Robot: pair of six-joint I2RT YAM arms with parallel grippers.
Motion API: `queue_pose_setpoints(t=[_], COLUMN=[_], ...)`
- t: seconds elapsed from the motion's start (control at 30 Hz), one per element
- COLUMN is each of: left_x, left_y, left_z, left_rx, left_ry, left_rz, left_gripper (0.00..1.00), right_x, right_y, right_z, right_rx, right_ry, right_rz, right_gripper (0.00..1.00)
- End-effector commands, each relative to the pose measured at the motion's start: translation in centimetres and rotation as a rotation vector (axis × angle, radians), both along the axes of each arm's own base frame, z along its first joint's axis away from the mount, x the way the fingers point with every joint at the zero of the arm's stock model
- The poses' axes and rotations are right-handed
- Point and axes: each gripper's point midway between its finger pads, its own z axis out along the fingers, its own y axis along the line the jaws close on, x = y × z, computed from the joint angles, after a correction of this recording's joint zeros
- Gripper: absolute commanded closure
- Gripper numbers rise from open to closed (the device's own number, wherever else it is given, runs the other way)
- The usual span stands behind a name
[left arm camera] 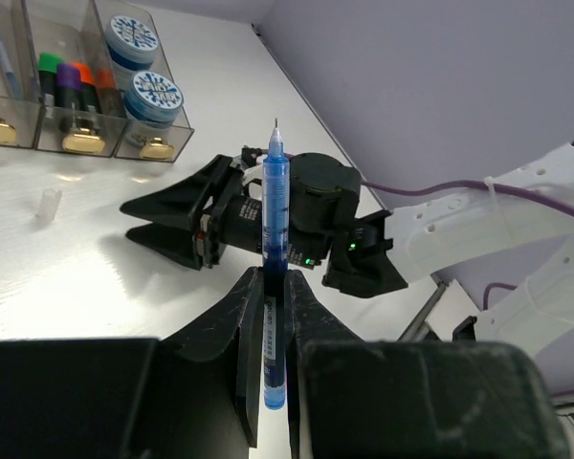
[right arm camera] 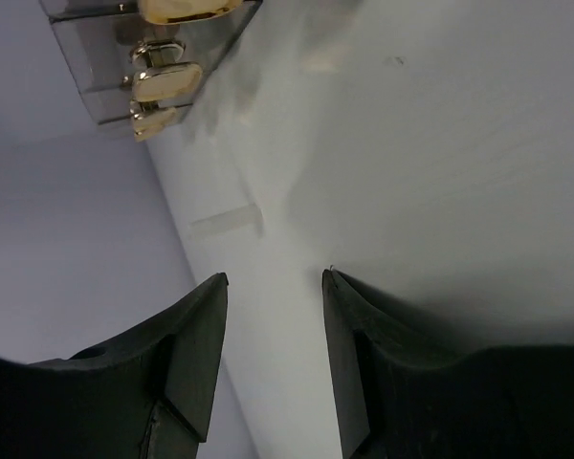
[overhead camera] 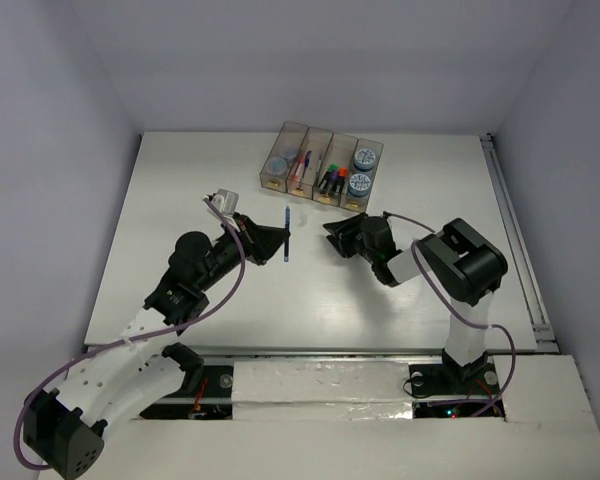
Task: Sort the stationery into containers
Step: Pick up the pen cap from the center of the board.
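Top external camera: high behind both arm bases, looked down on whole white table (overhead camera: pixel 180 200). Left wrist camera: close behind black left gripper (left arm camera: pixel 275 279), faced across table toward row of translucent smoky-brown plastic bins (left arm camera: pixel 77 91) and black right gripper (left arm camera: pixel 134 222). Right wrist camera: low, tilted, near tabletop; caught tan end pieces (right arm camera: pixel 167 81). All three shared bins.

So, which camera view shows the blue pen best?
The left wrist view: the blue pen fills the middle of the picture, clamped between the fingers of the left gripper, with its tip clear. The top external view shows the pen only as a thin blue line. The right wrist view does not show it.
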Motion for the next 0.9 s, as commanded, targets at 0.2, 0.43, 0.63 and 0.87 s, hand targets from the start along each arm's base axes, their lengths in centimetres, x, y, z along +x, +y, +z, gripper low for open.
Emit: queue_pose_setpoints(t=[0.2, 0.43, 0.63, 0.87], left_x=[-1.9, -3.0, -3.4, -3.4], left_y=[-0.4, -0.7, -0.5, -0.6], left_z=[3.2, 3.6, 3.9, 3.7], left_rx=[-0.085, -0.107, -0.121, -0.123], left_ry=[-0.093, -0.101, -0.115, -0.113], left_rz=[-0.079, -0.131, -0.135, -0.14], left_gripper=[1.0, 1.0, 1.0, 1.0], right_x=[1.7, 2.7, 3.2, 3.6], right_y=[2.6, 3.2, 4.8, 6.2], right_z=[-2.0, -3.3, -3.4, -3.4], right_rx=[0.273, 0.329, 0.344, 0.203], right_ry=[0.117, 0.151, 0.177, 0.148], right_rz=[-0.23, -0.336, -0.31, -0.241], right_gripper=[0.5, 0.49, 0.47, 0.48])
